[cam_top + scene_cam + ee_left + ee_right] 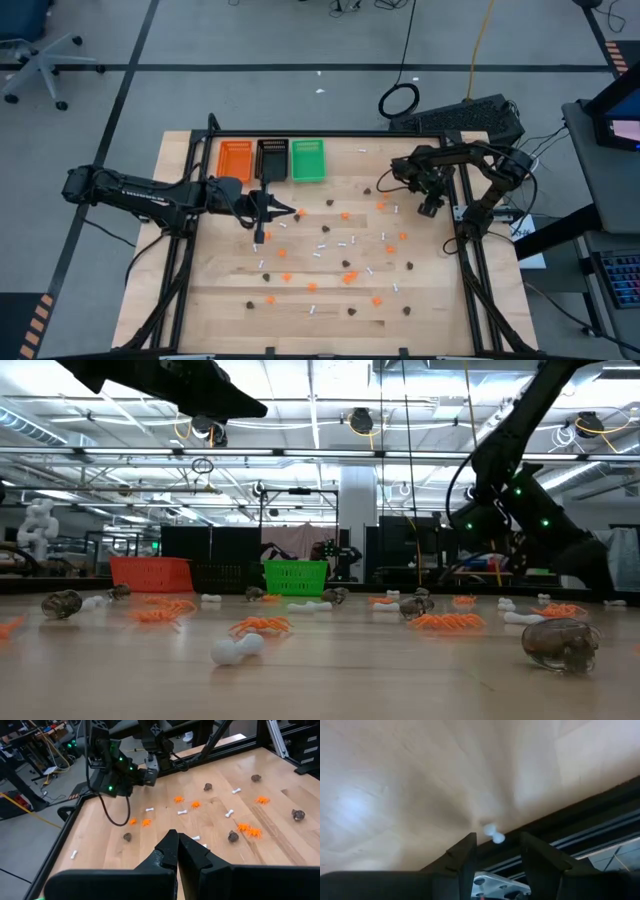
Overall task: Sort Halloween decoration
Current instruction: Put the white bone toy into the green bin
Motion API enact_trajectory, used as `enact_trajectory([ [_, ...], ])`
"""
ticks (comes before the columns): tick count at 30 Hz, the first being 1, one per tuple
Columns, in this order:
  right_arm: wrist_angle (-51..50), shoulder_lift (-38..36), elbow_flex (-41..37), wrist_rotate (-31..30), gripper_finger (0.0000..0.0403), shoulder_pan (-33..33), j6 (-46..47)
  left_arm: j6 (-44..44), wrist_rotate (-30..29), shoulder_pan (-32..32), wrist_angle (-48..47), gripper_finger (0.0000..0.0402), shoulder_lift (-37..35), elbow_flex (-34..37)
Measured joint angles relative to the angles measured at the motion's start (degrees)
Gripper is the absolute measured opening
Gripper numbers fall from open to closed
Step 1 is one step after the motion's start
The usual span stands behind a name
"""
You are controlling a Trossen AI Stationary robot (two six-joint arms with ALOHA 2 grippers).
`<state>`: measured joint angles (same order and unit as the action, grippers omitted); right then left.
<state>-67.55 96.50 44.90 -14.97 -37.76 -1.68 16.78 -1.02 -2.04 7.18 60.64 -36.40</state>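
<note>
Halloween decoration (345, 243) lies scattered unsorted; I hold the left gripper (258, 237) closed and empty, the right gripper (496, 851) half-open over a white stick (494, 833) for pickup.

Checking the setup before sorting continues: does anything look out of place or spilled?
Yes: the trinkets, orange, dark brown and white, lie scattered loose across the table. One white piece sits apart near the far edge, beside the green tray.

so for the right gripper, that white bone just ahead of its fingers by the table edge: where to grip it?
Grip the white bone across its thin middle shaft, coming straight down. It lies flat on the table with knobbed ends, near the black edge rail. The right gripper stands open just short of it.
</note>
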Motion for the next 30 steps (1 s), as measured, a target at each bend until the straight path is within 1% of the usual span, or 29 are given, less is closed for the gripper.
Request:
enact_trajectory([
  [3,1.37,0.68,-0.28,0.12,0.0130,0.00,-0.90,0.00,0.00,0.02,0.02,0.0011,0.00,0.00],
  [7,1.10,2.82,-0.25,0.12,0.0109,0.00,-1.77,0.00,0.00,0.02,0.02,0.0011,0.00,0.00],
  [14,1.33,6.40,-0.21,0.28,0.0057,0.00,-4.00,-0.01,0.02,0.00,-0.02,0.0011,0.00,0.00],
  [19,1.84,6.65,-0.28,2.49,0.0010,0.02,-4.84,0.02,0.02,0.02,-0.02,0.0011,0.00,0.00],
  [25,2.08,6.63,-0.30,2.88,0.0003,1.49,-5.52,0.04,-0.79,0.02,-0.02,0.0011,0.00,0.00],
  [30,2.21,6.00,-0.34,4.62,0.0001,3.91,-5.92,0.05,-0.85,0.02,-0.02,0.0011,0.00,0.00],
])
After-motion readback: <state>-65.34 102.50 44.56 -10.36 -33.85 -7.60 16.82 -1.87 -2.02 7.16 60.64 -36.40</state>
